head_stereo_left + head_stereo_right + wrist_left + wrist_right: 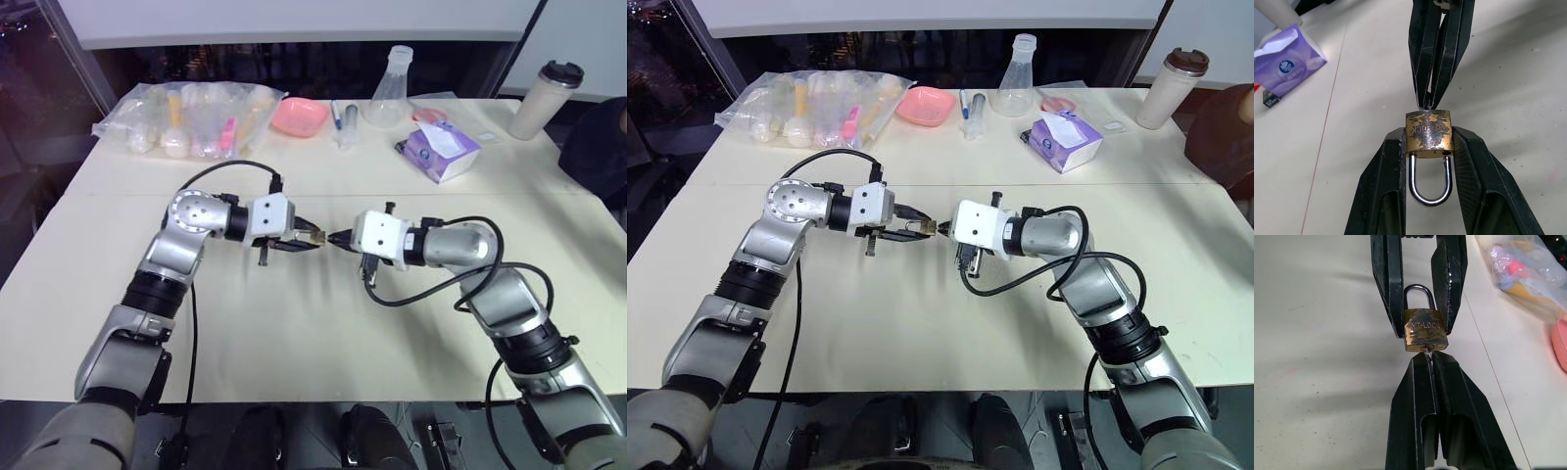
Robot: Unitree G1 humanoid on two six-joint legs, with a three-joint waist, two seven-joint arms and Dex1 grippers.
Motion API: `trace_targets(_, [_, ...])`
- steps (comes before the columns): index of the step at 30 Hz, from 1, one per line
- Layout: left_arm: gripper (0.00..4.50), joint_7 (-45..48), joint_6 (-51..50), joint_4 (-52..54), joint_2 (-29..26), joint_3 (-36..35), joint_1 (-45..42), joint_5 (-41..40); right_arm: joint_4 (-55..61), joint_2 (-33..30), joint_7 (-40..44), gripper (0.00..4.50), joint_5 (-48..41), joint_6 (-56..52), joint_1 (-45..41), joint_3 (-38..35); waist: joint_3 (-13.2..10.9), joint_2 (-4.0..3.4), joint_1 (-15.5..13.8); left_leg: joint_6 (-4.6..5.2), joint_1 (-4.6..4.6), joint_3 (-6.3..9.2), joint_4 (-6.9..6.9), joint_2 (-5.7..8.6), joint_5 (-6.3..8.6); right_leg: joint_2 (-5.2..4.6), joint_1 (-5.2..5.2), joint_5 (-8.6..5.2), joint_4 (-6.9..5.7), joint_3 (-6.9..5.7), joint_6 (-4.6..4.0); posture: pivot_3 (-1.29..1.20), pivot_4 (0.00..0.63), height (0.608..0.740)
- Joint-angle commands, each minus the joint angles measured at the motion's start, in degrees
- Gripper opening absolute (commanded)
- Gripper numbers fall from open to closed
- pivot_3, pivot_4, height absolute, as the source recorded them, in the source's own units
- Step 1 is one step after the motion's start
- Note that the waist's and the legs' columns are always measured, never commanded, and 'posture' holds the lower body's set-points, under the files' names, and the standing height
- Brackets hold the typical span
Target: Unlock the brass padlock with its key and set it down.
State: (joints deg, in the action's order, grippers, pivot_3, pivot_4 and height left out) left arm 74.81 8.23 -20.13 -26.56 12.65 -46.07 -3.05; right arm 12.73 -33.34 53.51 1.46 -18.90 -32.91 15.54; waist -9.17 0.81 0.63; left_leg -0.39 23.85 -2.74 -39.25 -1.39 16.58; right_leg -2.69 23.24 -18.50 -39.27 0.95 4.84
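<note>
Left wrist view showed the brass padlock [1428, 135] pinched by its sides in the left gripper [1428, 147], jaws partly spread around it, shackle pointing back at the wrist. The right gripper [1428, 357] met it from twelve o'clock, jaws pressed together on what looked like its key [1428, 354], a thin sliver at the keyhole, hard to see. Both hung above the bench [294, 323]. A purple tissue box [441, 150] sat at ten o'clock.

I see my left gripper [917, 231] and right gripper [942, 231] meeting tip to tip above the table's [921, 323] middle, the padlock [931, 227] between them.
</note>
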Motion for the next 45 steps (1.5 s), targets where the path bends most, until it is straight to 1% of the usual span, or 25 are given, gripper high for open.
trace_targets(1, [0.74,-0.27,3.08,2.58,1.05,0.09,-1.57,-1.64,5.51,0.74,1.79,0.03,-4.50,-5.20,-0.69,-0.92,0.00,0.00,-0.02,0.00,0.00,0.00,0.00,0.00,0.00,0.00,0.00,0.00,0.00,0.00,0.00,0.00,0.150,0.715])
trace_targets(4, [0.74,-0.39,4.42,2.18,1.17,0.12,-2.18,-1.36,7.31,0.33,2.74,0.03,-5.83,-8.54,-0.59,-1.00,0.00,0.00,0.00,0.00,0.00,0.00,0.00,0.00,0.00,0.00,0.00,0.00,0.00,0.00,0.00,0.00,0.150,0.715])
trace_targets(9, [0.74,-0.53,6.46,1.76,1.21,0.31,-2.83,-0.91,7.73,0.78,1.57,0.03,-5.32,-9.30,-1.21,-1.22,0.00,0.00,0.04,0.01,0.00,0.00,0.00,0.00,0.00,0.01,0.00,0.00,0.00,0.00,0.00,0.00,0.150,0.715])
trace_targets(12, [0.74,-0.82,8.05,1.20,1.28,0.42,-3.21,-0.45,9.08,1.07,1.87,0.03,-6.62,-11.76,-1.23,-1.36,0.00,0.00,0.01,0.01,0.00,0.00,0.00,0.00,0.00,0.02,0.01,0.00,-0.01,0.00,0.00,0.00,0.150,0.715])
trace_targets(16, [0.74,-1.78,12.98,-0.53,1.31,0.82,-4.15,1.46,10.50,0.66,2.85,0.03,-7.67,-13.95,-0.94,-0.86,0.00,0.00,-0.03,0.00,0.00,0.00,0.00,0.01,0.00,0.01,0.01,0.00,0.00,-0.01,0.00,0.00,0.150,0.715])
trace_targets(20, [0.74,-1.58,13.37,-1.44,1.47,0.86,-4.31,0.87,11.21,0.59,2.72,0.03,-7.86,-14.71,-1.05,-0.69,0.00,0.00,0.04,0.01,0.00,0.00,0.00,0.01,0.00,0.01,0.01,0.00,-0.01,-0.01,0.00,0.00,0.150,0.715])
trace_targets(21, [0.74,-1.49,12.58,-1.98,1.34,0.67,-4.19,0.55,11.06,0.31,1.47,0.03,-5.55,-12.10,-1.31,-0.07,0.00,0.00,0.05,0.01,0.00,0.00,0.00,0.00,0.00,0.01,0.01,0.00,-0.01,-0.01,0.00,0.00,0.150,0.715])
trace_targets(23, [0.74,-1.27,8.58,-2.52,1.63,-0.42,-4.06,-1.53,10.20,-1.66,-0.62,0.03,1.19,-3.66,-1.43,2.58,0.00,0.00,0.07,0.01,0.00,0.00,0.00,0.01,0.01,0.02,0.01,0.00,-0.01,-0.01,0.00,0.00,0.150,0.715])
trace_targets(24, [0.74,-0.74,4.62,-2.27,1.74,-0.91,-4.16,-3.07,8.93,-2.72,-2.79,0.03,5.45,2.39,-1.37,3.96,0.00,0.00,0.06,0.01,0.00,-0.02,0.00,0.02,0.01,0.02,0.04,0.00,-0.02,-0.02,0.00,0.00,0.150,0.715])
trace_targets(27, [0.74,0.29,-6.51,-0.90,2.26,-2.51,-4.74,-7.46,5.42,-4.98,-7.44,0.03,13.69,15.12,-0.80,6.29,0.00,0.00,0.11,0.01,0.04,-0.02,0.00,0.02,0.01,0.06,0.09,0.00,-0.04,-0.04,0.01,0.00,0.150,0.715])
trace_targets(29, [0.74,1.06,-12.91,0.03,2.12,-3.42,-4.97,-9.99,4.06,-5.50,-9.66,0.03,16.81,20.56,0.05,6.87,0.00,0.00,0.12,0.01,0.04,-0.02,0.00,0.03,0.00,0.09,0.09,0.00,-0.05,-0.04,0.01,0.00,0.150,0.715])
trace_targets(31, [0.74,1.36,-16.69,0.72,1.84,-3.84,-5.15,-11.14,3.05,-5.62,-11.16,0.03,18.90,24.49,0.65,7.03,0.00,0.00,0.15,-0.01,0.04,-0.02,0.00,0.02,0.00,0.10,0.09,0.00,-0.05,-0.04,0.01,0.00,0.150,0.715])
trace_targets(36, [0.74,1.88,-20.09,2.07,1.12,-4.06,-4.84,-11.77,2.49,-3.99,-12.76,0.03,20.64,27.72,1.46,6.06,0.00,0.00,0.15,-0.37,0.04,-0.02,0.00,0.01,-0.21,0.07,0.09,0.00,-0.06,-0.03,0.01,0.00,0.150,0.715])
trace_targets(45, [0.74,1.89,-18.48,2.99,0.84,-3.78,-3.65,-10.65,0.01,-3.04,-13.38,0.03,22.29,29.89,1.27,4.27,0.00,0.00,0.08,-0.38,0.03,-0.02,-0.01,0.01,-0.22,0.04,0.08,0.00,-0.06,0.00,0.01,0.00,0.150,0.715])
